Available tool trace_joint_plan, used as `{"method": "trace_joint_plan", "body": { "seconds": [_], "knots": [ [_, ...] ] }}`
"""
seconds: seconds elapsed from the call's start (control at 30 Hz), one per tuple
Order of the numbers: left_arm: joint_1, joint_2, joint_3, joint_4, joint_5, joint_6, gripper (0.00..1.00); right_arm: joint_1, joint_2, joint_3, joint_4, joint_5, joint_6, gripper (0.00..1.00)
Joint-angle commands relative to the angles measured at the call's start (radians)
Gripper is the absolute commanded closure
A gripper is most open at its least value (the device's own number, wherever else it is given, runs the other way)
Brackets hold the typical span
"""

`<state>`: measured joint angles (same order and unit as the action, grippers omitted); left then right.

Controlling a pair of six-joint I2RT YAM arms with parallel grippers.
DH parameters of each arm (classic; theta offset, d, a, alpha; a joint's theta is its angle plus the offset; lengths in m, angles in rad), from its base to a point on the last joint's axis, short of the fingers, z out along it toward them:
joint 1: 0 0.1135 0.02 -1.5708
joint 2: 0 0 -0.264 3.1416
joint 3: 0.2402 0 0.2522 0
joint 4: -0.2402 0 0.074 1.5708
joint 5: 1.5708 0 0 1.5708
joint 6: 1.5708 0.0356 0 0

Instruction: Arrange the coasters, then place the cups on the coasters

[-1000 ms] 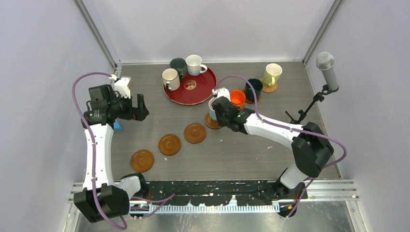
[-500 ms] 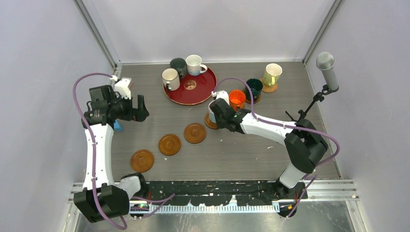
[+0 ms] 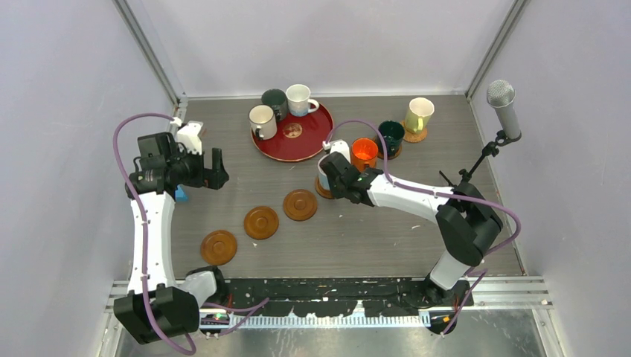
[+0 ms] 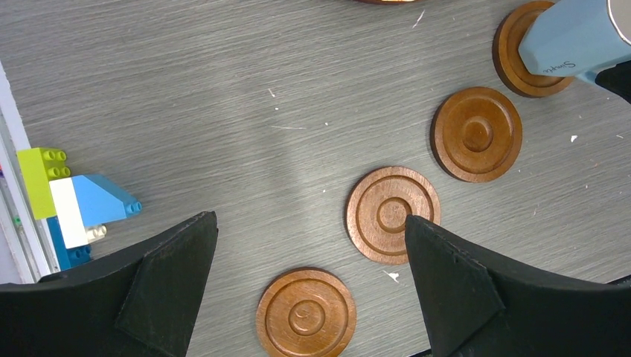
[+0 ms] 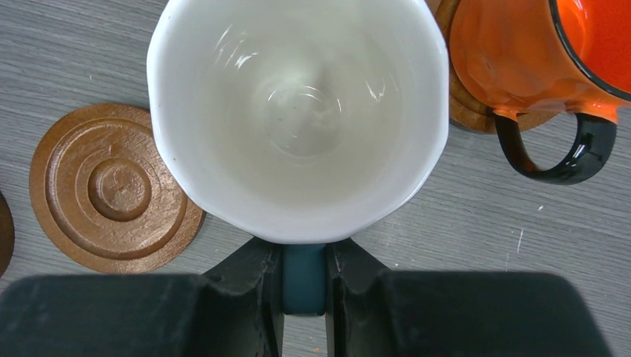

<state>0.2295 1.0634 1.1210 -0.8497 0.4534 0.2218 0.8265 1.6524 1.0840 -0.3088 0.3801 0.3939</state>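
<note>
Our right fingers (image 5: 257, 286) pinch the light blue mug (image 5: 298, 111) by its handle, over a coaster (image 4: 517, 56) (resting or lifted, we cannot tell), just left of the orange mug (image 5: 521, 67); our left fingers (image 4: 171, 290) gape wide above three bare coasters (image 4: 392, 214).

The grey wood-grain table (image 3: 357, 238) bears a large round red tray (image 3: 311, 146) at 11 o'clock. Three round brown wooden coasters (image 3: 261, 222) run diagonally from centre toward 7 o'clock. Further coasters (image 3: 323, 191) curve from the centre out to 1 o'clock. Coloured plastic toy bricks (image 4: 74, 201) lie at 9 o'clock, and a black microphone stand (image 3: 454, 181) is at 3 o'clock.
</note>
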Motion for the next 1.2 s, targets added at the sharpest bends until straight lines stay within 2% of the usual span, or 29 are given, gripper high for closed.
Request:
{"method": "trace_joint_plan", "body": {
  "seconds": [0.0, 0.07, 0.33, 0.47, 0.63, 0.8, 0.93, 1.1, 1.17],
  "knots": [
    [-0.002, -0.016, -0.009, -0.001, -0.002, 0.016, 0.00, 0.010, 0.004, 0.067, 0.047, 0.048, 0.022, 0.92],
    [-0.002, -0.016, -0.010, -0.001, 0.000, 0.017, 0.00, 0.010, 0.006, 0.067, 0.040, 0.052, 0.025, 0.81],
    [-0.001, -0.006, -0.012, -0.006, 0.003, 0.035, 0.00, 0.010, -0.001, 0.058, 0.025, 0.032, 0.019, 0.59],
    [-0.002, 0.023, 0.005, -0.039, 0.028, 0.093, 0.00, 0.012, -0.040, 0.045, 0.029, -0.009, 0.000, 0.39],
    [-0.001, 0.086, 0.041, -0.018, 0.045, 0.091, 0.00, 0.016, -0.106, 0.072, -0.014, -0.034, -0.033, 0.24],
    [-0.032, 0.202, 0.100, 0.085, 0.051, 0.035, 0.01, 0.015, -0.217, 0.109, -0.044, -0.089, -0.146, 0.21],
    [-0.103, 0.348, 0.198, 0.148, 0.018, -0.021, 0.06, -0.007, -0.281, 0.160, -0.045, -0.139, -0.239, 0.20],
    [-0.219, 0.511, 0.308, 0.195, -0.101, -0.030, 0.11, -0.117, -0.219, 0.293, -0.077, -0.277, -0.275, 0.20],
    [-0.253, 0.566, 0.349, 0.229, -0.170, -0.077, 0.18, -0.165, -0.161, 0.352, -0.092, -0.288, -0.297, 0.20]
  ]
}}
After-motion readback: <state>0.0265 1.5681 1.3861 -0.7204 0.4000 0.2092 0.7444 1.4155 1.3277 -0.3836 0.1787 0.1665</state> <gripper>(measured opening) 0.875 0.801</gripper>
